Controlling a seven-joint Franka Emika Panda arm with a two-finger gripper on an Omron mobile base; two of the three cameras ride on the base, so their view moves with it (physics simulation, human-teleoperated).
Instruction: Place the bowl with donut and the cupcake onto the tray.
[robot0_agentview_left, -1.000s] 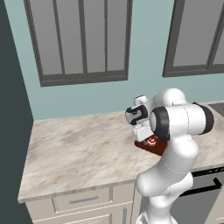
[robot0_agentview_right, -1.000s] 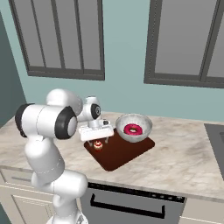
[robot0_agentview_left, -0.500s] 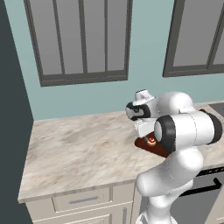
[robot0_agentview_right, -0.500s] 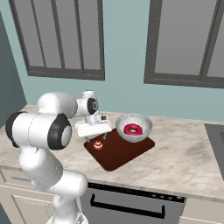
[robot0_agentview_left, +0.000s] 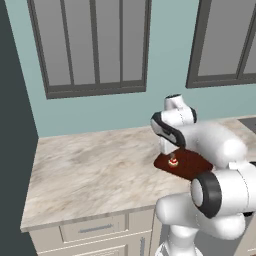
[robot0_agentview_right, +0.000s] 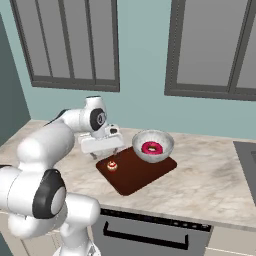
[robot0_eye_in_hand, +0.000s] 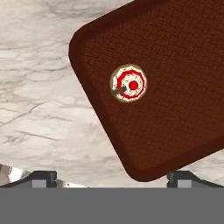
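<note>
Over on the left base view, you had the cupcake (robot0_agentview_left: 173, 161) standing on the tray (robot0_agentview_left: 192, 165) on the counter (robot0_agentview_left: 95, 170), just below the arm's wrist. From the right base view, your gripper (robot0_agentview_right: 101, 154) hung above the tray's (robot0_agentview_right: 137, 176) left corner, near the cupcake (robot0_agentview_right: 112, 165); the bowl (robot0_agentview_right: 153, 145) with the donut (robot0_agentview_right: 151, 147) sat on the tray's far end. Through the hand view, your fingers (robot0_eye_in_hand: 43, 176) stood wide apart, empty, with the cupcake (robot0_eye_in_hand: 128, 83) on the tray (robot0_eye_in_hand: 175, 105) ahead.
</note>
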